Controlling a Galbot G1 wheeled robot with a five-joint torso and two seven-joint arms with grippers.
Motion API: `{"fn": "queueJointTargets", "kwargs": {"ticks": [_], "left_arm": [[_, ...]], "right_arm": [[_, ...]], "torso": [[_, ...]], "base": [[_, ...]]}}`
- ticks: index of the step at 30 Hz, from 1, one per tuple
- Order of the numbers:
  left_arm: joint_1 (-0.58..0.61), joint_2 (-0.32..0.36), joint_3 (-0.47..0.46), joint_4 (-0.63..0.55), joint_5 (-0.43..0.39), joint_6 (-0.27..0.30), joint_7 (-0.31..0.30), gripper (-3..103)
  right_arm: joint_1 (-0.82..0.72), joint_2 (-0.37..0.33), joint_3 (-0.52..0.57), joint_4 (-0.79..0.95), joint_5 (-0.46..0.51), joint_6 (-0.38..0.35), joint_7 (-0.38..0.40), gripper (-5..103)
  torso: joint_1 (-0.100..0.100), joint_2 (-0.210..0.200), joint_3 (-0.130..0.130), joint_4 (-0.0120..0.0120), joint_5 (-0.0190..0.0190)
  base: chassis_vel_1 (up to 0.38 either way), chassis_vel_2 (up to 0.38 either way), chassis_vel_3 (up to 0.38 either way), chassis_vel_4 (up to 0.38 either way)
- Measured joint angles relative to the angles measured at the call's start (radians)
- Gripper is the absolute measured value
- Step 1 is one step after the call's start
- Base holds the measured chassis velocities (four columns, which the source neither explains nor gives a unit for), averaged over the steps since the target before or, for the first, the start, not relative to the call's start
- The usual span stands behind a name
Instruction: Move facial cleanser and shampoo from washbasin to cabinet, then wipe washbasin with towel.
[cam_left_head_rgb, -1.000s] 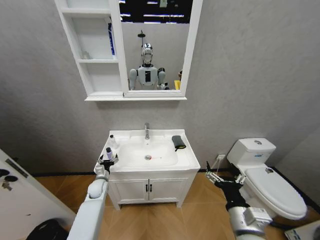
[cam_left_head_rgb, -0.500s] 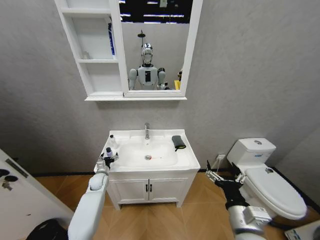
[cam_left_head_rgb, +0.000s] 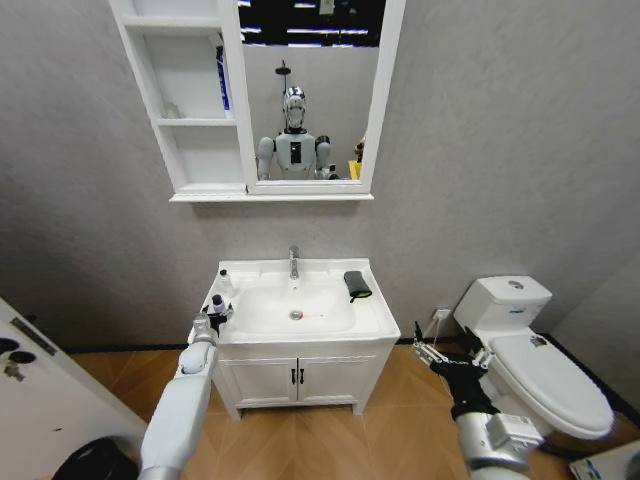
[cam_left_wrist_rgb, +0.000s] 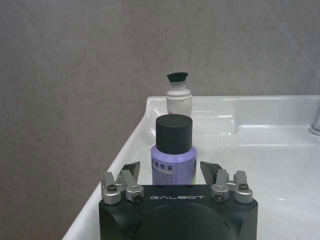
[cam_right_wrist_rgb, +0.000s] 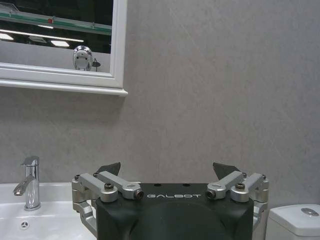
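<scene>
On the washbasin (cam_left_head_rgb: 377, 322) left rim stand a lilac bottle with a black cap (cam_left_head_rgb: 217, 304) (cam_left_wrist_rgb: 173, 150) and, behind it, a small white bottle with a dark cap (cam_left_head_rgb: 226, 283) (cam_left_wrist_rgb: 179, 98). I cannot tell which is the facial cleanser and which the shampoo. My left gripper (cam_left_head_rgb: 213, 318) (cam_left_wrist_rgb: 170, 166) is open, its fingers either side of the lilac bottle with gaps. The dark towel (cam_left_head_rgb: 357, 285) lies on the right rim. The cabinet (cam_left_head_rgb: 190, 110) hangs above on the left. My right gripper (cam_left_head_rgb: 428, 346) (cam_right_wrist_rgb: 167, 167) stays open, held high between the washbasin and the toilet.
A chrome tap (cam_left_head_rgb: 294, 262) (cam_right_wrist_rgb: 29, 187) stands at the back of the bowl. Below is a low vanity with black handles (cam_left_head_rgb: 297, 376). The toilet (cam_left_head_rgb: 535, 352) is on the right, a white door (cam_left_head_rgb: 40, 375) on the left. A blue item (cam_left_head_rgb: 222, 75) sits in the cabinet.
My left arm has pushed forward toward the basin, bringing its fingers up around the lilac bottle. The right arm has not moved.
</scene>
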Motion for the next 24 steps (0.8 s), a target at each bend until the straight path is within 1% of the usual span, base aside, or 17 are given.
{"fn": "queueJointTargets", "kwargs": {"ticks": [1, 2, 3, 4, 7, 11, 14, 15, 17, 18, 19, 20, 21, 22, 23, 24], "left_arm": [[-0.001, 0.000, 0.000, 0.002, 0.002, 0.000, 0.000, 64], [-0.001, 0.000, 0.000, 0.002, 0.002, 0.000, 0.000, 64], [-0.002, 0.000, 0.000, 0.004, 0.004, 0.001, 0.000, 59], [-0.002, 0.000, 0.000, 0.004, 0.004, 0.001, 0.000, 59], [-0.003, 0.006, -0.001, 0.002, 0.004, 0.002, 0.000, 43], [0.006, 0.020, -0.001, -0.027, -0.010, 0.005, 0.003, 43], [0.056, 0.059, 0.005, -0.137, -0.054, 0.027, 0.001, 43], [0.056, 0.059, 0.005, -0.137, -0.054, 0.027, 0.001, 43], [0.100, 0.102, 0.008, -0.260, -0.098, 0.057, -0.025, 43], [0.100, 0.102, 0.008, -0.260, -0.098, 0.057, -0.025, 43], [0.122, 0.130, 0.009, -0.330, -0.128, 0.086, -0.049, 43], [0.143, 0.169, 0.010, -0.434, -0.183, 0.143, -0.100, 43], [0.143, 0.169, 0.010, -0.434, -0.183, 0.143, -0.100, 43], [0.147, 0.199, 0.013, -0.518, -0.237, 0.201, -0.151, 43], [0.147, 0.199, 0.013, -0.518, -0.237, 0.201, -0.151, 43], [0.136, 0.236, 0.030, -0.614, -0.310, 0.273, -0.215, 43]], "right_arm": [[0.000, -0.001, 0.000, 0.000, 0.000, 0.000, 0.000, 100], [0.000, -0.001, 0.000, 0.000, 0.000, 0.000, 0.000, 100], [0.000, -0.001, -0.001, 0.000, 0.000, 0.000, 0.000, 100], [0.000, -0.001, -0.001, 0.000, 0.000, 0.000, 0.000, 100], [0.003, -0.002, -0.012, 0.000, -0.003, 0.000, 0.000, 100], [0.009, -0.003, -0.018, 0.001, -0.005, 0.000, 0.000, 100], [0.010, -0.003, -0.021, 0.001, -0.008, -0.002, -0.001, 100], [0.010, -0.003, -0.021, 0.001, -0.008, -0.002, -0.001, 100], [0.009, -0.002, -0.021, 0.001, -0.008, -0.002, -0.001, 100], [0.009, -0.002, -0.021, 0.001, -0.008, -0.002, -0.001, 100], [0.008, -0.002, -0.020, 0.001, -0.008, -0.002, -0.001, 100], [0.008, -0.001, -0.020, 0.000, -0.008, -0.002, -0.001, 100], [0.008, -0.001, -0.020, 0.000, -0.008, -0.002, -0.001, 100], [0.010, -0.001, -0.020, -0.003, -0.008, -0.002, -0.001, 100], [0.010, -0.001, -0.020, -0.003, -0.008, -0.002, -0.001, 100], [0.016, -0.001, -0.023, -0.008, -0.008, -0.003, -0.001, 100]], "torso": [[0.000, 0.000, 0.000, 0.0000, 0.0000], [0.000, 0.000, 0.000, 0.0000, 0.0000], [0.000, 0.000, 0.000, 0.0000, 0.0000], [0.000, 0.000, 0.000, 0.0000, 0.0000], [0.000, 0.000, 0.000, 0.0000, -0.0001], [0.000, 0.000, 0.000, -0.0002, 0.0001], [0.000, 0.000, 0.000, -0.0001, -0.0005], [0.000, 0.000, 0.000, -0.0001, -0.0005], [0.000, 0.000, 0.000, 0.0001, 0.0001], [0.000, 0.000, 0.000, 0.0001, 0.0001], [0.000, 0.000, 0.000, 0.0001, 0.0000], [0.000, 0.000, 0.000, 0.0003, -0.0002], [0.000, 0.000, 0.000, 0.0003, -0.0002], [0.000, 0.000, 0.000, 0.0004, -0.0002], [0.000, 0.000, 0.000, 0.0004, -0.0002], [0.000, 0.000, 0.000, 0.0005, 0.0001]], "base": [[0.000, 0.000, 0.000, 0.000], [0.000, 0.000, 0.000, 0.000], [0.000, 0.000, 0.000, 0.000], [0.000, 0.000, 0.000, 0.000], [0.000, 0.000, 0.000, 0.000], [0.000, 0.000, 0.000, 0.000], [0.000, 0.000, 0.000, 0.000], [0.000, 0.000, 0.000, 0.000], [0.000, 0.000, 0.000, 0.000], [0.000, 0.000, 0.000, 0.000], [0.000, 0.000, 0.000, 0.000], [0.000, 0.000, 0.000, 0.000], [0.000, 0.000, 0.000, 0.000], [0.000, 0.000, 0.000, 0.000], [0.000, 0.000, 0.000, 0.000], [0.000, 0.000, 0.000, 0.000]]}}
